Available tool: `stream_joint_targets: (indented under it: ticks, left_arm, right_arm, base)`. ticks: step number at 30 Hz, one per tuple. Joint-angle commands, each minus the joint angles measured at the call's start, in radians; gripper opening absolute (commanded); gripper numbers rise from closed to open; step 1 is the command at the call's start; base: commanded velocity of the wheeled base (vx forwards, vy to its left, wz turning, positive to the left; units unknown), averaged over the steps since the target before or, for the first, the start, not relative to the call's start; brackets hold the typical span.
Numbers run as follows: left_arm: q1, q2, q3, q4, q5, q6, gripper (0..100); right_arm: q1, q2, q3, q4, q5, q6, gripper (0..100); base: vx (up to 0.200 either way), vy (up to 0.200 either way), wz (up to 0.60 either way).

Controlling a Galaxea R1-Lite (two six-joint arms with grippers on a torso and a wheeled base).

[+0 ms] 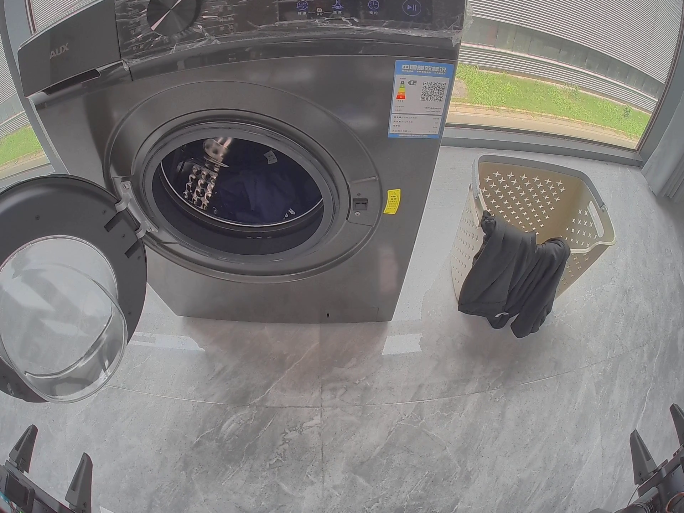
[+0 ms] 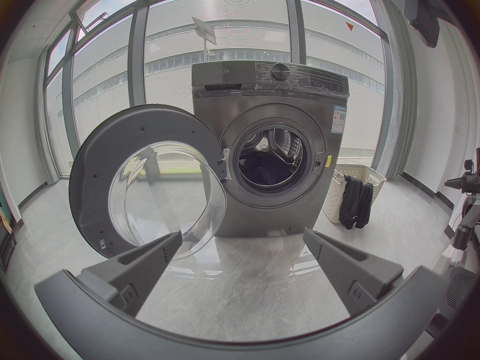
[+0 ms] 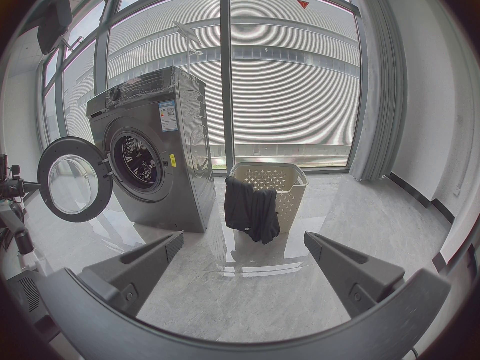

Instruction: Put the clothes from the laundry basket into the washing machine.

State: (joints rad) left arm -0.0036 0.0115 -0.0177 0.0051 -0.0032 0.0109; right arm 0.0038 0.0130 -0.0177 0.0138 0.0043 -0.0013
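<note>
Ahead of L gripper [image 2: 242, 235]: washing machine [image 2: 270, 101] open

L gripper's fingers spread wide, holding nothing. Machine sits straight ahead, well apart; door [image 2: 145, 181] swung out twd L side, dark clothes [image 2: 265, 171] in drum. R gripper [image 3: 243, 236] also wide apart, empty. Ahead of it, well apart: laundry basket [image 3: 292, 191] w/ dark garment [image 3: 250, 206] draped over near rim, hanging outside.

Glossy grey marbled floor [image 1: 342, 422]; tall windows [image 3: 225, 101] show a ribbed building [image 3: 295, 91] and, upper right, daylit grass [image 1: 548, 97].
</note>
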Motion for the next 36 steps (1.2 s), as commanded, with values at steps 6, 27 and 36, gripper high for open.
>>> stream_joint_targets:
  ticks: [6, 27, 36]
  left_arm:
    - [0.001, -0.004, 0.016, -0.001, 0.0, -0.002, 100]
    - [0.001, -0.004, 0.016, -0.001, -0.001, -0.003, 100]
    - [0.001, -0.004, 0.016, -0.001, -0.001, -0.005, 100]
  right_arm:
    - [0.001, -0.005, 0.012, 0.0, 0.0, 0.0, 100]
    - [0.001, -0.005, 0.012, 0.0, 0.0, 0.0, 100]
    - [0.001, -0.005, 0.013, 0.0, 0.0, 0.0, 100]
  base:
    - [0.0, -0.2, 0.0]
    - [0.0, -0.2, 0.0]
    - [0.0, -0.044, 0.0]
